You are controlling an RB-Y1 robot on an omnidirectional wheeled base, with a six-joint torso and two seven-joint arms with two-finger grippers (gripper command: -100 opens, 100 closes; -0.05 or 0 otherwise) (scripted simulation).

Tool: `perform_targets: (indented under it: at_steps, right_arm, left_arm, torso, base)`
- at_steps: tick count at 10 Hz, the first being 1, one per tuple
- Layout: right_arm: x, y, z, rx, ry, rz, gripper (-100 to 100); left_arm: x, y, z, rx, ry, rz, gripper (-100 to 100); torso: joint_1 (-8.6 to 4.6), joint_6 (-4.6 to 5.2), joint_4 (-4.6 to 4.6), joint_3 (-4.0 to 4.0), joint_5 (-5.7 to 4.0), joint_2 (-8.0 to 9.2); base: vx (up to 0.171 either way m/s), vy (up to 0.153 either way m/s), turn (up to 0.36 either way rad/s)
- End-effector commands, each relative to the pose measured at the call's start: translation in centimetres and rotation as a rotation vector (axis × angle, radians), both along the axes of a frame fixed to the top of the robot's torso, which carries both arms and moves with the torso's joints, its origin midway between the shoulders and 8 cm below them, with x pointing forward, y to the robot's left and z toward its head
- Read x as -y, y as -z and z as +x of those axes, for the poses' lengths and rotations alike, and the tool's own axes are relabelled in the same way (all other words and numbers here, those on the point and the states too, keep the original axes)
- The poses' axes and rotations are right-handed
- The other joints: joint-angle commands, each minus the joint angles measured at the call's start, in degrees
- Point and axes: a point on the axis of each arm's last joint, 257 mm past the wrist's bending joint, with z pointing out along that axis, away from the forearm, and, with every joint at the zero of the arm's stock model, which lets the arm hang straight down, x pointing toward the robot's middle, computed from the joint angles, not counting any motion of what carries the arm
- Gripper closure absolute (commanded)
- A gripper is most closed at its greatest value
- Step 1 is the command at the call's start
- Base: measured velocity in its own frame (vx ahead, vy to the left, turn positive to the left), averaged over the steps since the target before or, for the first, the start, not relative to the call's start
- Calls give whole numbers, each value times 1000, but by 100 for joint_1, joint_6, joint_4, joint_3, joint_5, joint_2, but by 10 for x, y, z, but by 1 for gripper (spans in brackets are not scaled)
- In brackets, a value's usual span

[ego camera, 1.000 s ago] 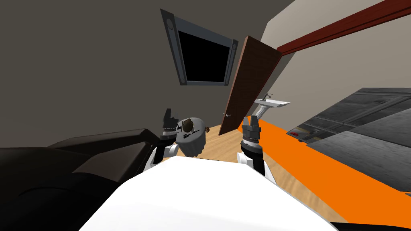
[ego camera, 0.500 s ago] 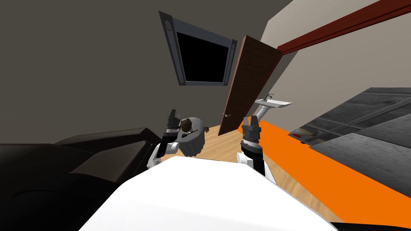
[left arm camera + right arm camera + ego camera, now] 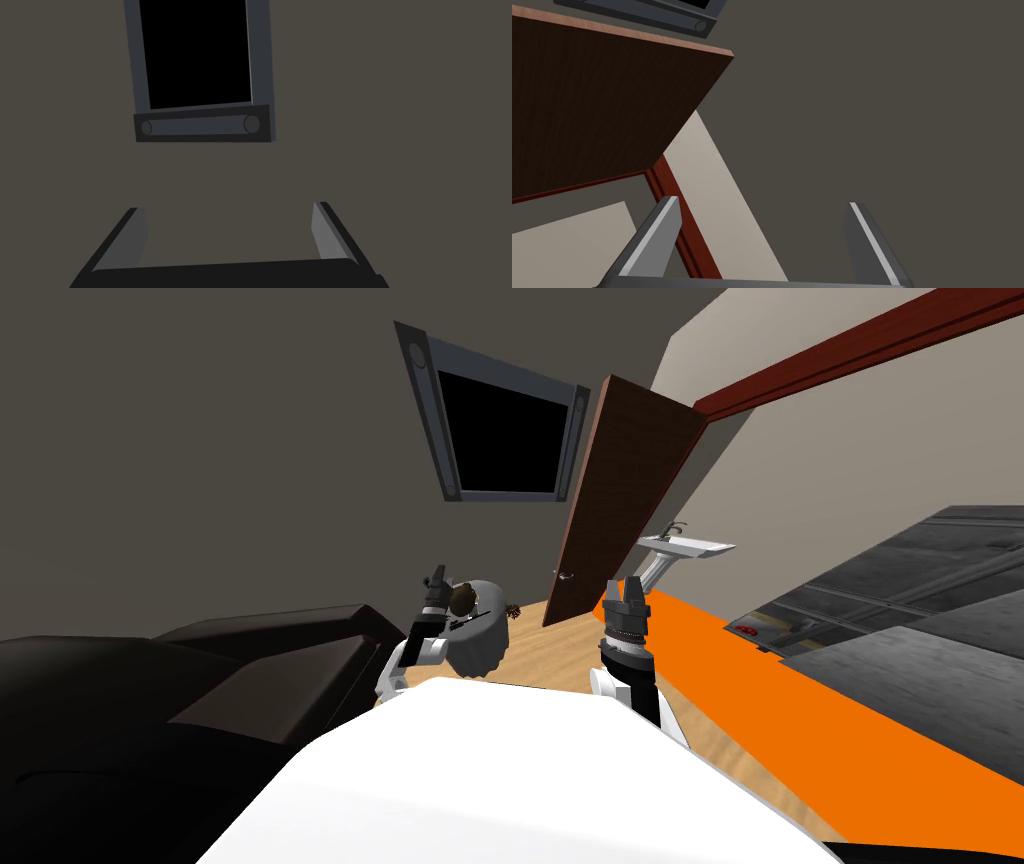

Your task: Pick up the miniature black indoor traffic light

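— Black sofa point(image 3: 150, 718) on the near left, yes? What comes after it?

— The left gripper point(image 3: 437, 580), raised just past the sofa's right end, at the left edge of a round grey table point(image 3: 485, 653). Its fingers point(image 3: 132, 235) stand wide apart with nothing between them.

— And the thing to be picked up?

— The traffic light point(image 3: 470, 620) seems to be the thin black post standing at that table's left edge, though it is too small to be sure. It stands mostly hidden behind the left gripper, and I cannot tell whether they touch. A dark round lump point(image 3: 462, 601) sits beside it, on the right.

— Further right?

— A small brown thing point(image 3: 515, 611) lies on the wooden floor point(image 3: 560, 663) just past the table. High on the far wall hangs a grey-framed black screen point(image 3: 505, 428). Next to it a brown door point(image 3: 625, 488) stands ajar.

— The other arm?

— The right gripper point(image 3: 623, 584) points up in front of the door's foot, well apart from the table. Its fingers point(image 3: 659, 235) are spread too, holding nothing.

— And the far right?

— A white sink point(image 3: 690, 548) far off, just right of the door. Then an orange strip of floor point(image 3: 800, 708), a small red thing point(image 3: 744, 629) at its far edge, and dark grey panels point(image 3: 900, 598).
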Motion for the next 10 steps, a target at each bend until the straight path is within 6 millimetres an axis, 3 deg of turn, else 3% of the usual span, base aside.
perform_targets:
  at_steps: [1, 2, 9, 10]
  right_arm:
    - [0, 0, 0, 0, 0, 0, 0]
    - [0, 0, 0, 0, 0, 0, 0]
    - [0, 0, 0, 0, 0, 0, 0]
    - [0, 0, 0, 0, 0, 0, 0]
  left_arm:
    - [-9, 15, 11, -54, -12, -14, -100]
    - [-9, 16, 11, -60, -13, -15, -100]
    - [-46, 104, 58, -332, -74, -98, -100]
    - [-46, 106, 58, -339, -76, -99, -100]
  torso:
    - [0, 0, 0, 0, 0, 0]
    - [-5, 0, -1, -2, 0, -3]
    - [-4, 1, 0, -1, -1, -1]
    - [-2, 0, -2, -4, 0, -7]
  base:
    - [25, -77, 54]
    - [11, -67, 34]
    - [14, -80, 64]
    - [26, -55, 31]
